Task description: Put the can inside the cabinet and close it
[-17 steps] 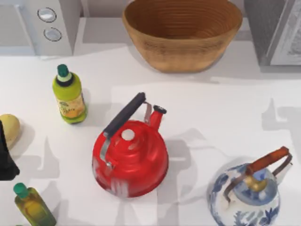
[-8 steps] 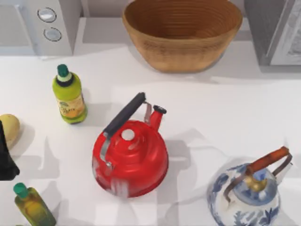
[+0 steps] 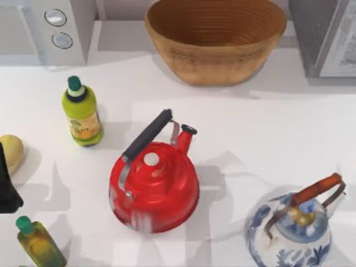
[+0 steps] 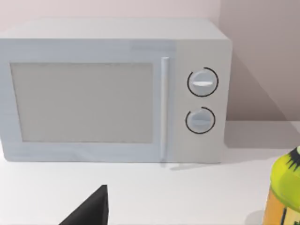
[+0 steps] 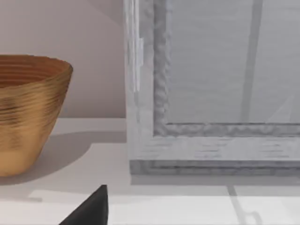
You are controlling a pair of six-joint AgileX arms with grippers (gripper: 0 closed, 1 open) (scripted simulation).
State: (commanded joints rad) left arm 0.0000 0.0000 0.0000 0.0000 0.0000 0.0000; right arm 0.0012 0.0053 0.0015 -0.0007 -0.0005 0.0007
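The can is out of view. The cabinet (image 3: 325, 36) is the grey boxy unit at the table's back right corner, cut off by the top view's edge. Its pale, grey-framed door panel (image 5: 220, 84) stands close in front of the right wrist camera, flat against the frame as far as I can see. A black part of my right gripper (image 5: 89, 211) shows low in that view, above the table before the cabinet. My left gripper (image 3: 6, 186) is a dark shape at the table's left edge, and a black wedge of it (image 4: 89, 213) faces the white appliance.
A white two-knob appliance (image 3: 50, 28) stands back left and a wicker basket (image 3: 216, 39) back centre. A red kettle (image 3: 154, 186) sits mid-table, a blue-and-white teapot (image 3: 292, 228) front right. Two green-capped bottles (image 3: 82, 111) (image 3: 38, 243) and a yellowish object (image 3: 11, 153) are at the left.
A shadow that lay on the table's right side a second ago is gone. Nothing on the table has moved, and the left arm has stayed still.
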